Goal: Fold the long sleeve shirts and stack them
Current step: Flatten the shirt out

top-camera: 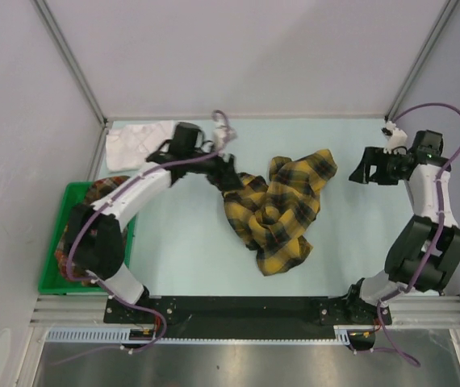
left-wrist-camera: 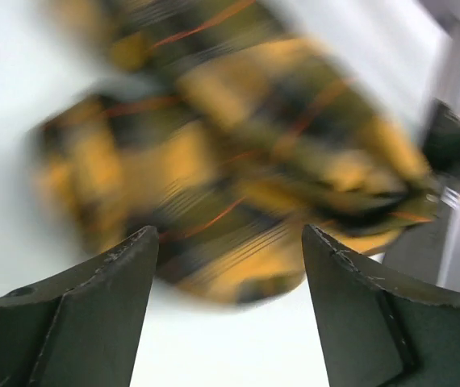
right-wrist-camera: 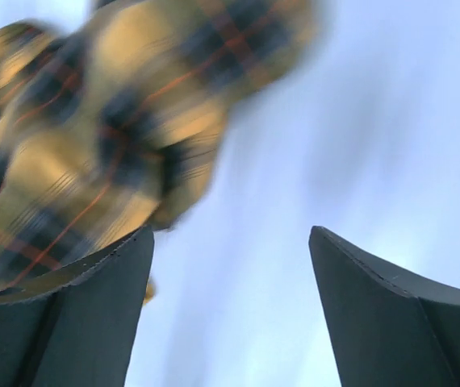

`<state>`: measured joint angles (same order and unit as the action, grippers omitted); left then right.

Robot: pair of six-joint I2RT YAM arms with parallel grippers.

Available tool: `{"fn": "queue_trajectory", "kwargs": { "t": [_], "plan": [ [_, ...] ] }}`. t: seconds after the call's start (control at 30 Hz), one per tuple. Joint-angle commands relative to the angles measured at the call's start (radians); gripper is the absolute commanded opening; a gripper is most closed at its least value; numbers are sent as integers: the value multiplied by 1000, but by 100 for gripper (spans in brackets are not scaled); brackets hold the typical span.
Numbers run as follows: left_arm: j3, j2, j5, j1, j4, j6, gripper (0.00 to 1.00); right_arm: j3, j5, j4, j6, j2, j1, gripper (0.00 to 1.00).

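A yellow-and-black plaid long sleeve shirt [top-camera: 278, 211] lies crumpled in a heap at the middle of the table; it shows blurred in the left wrist view [left-wrist-camera: 230, 153] and the right wrist view [right-wrist-camera: 93, 145]. My left gripper [top-camera: 223, 173] hovers at the heap's left edge, open, nothing between its fingers [left-wrist-camera: 109, 314]. My right gripper [top-camera: 361, 172] stands open to the right of the shirt, apart from it, its fingers [right-wrist-camera: 391, 322] empty. A white shirt [top-camera: 137, 143] lies folded at the back left corner. Red-orange plaid cloth [top-camera: 105, 189] shows in the green bin, mostly hidden by the left arm.
The green plastic bin [top-camera: 54, 274] sits at the table's left edge under the left arm. Metal frame posts and pale walls close in the back and sides. A black rail [top-camera: 238, 306] runs along the near edge between the arm bases.
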<state>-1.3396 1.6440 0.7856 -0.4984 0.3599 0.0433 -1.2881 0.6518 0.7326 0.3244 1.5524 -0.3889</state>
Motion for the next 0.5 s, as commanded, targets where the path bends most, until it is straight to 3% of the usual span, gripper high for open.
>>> {"fn": "queue_trajectory", "kwargs": {
  "t": [0.0, 0.13, 0.23, 0.4, 0.47],
  "plan": [
    [161, -168, 15, 196, -36, 15, 78, 73, 96, 120, 78, -173, 181, 85],
    [261, -132, -31, 268, -29, 35, 80, 121, -42, 19, 10, -224, 508, 91],
    [304, -98, -5, 314, -45, -63, 82, 95, -191, -51, -42, -193, 747, 96],
    [381, -136, -20, 400, -119, -105, 91, -39, -395, -113, -67, 7, 1037, 100],
    [395, -151, -11, 452, -119, -125, 92, -112, -429, -113, -71, 128, 1084, 100]
  ]
}}
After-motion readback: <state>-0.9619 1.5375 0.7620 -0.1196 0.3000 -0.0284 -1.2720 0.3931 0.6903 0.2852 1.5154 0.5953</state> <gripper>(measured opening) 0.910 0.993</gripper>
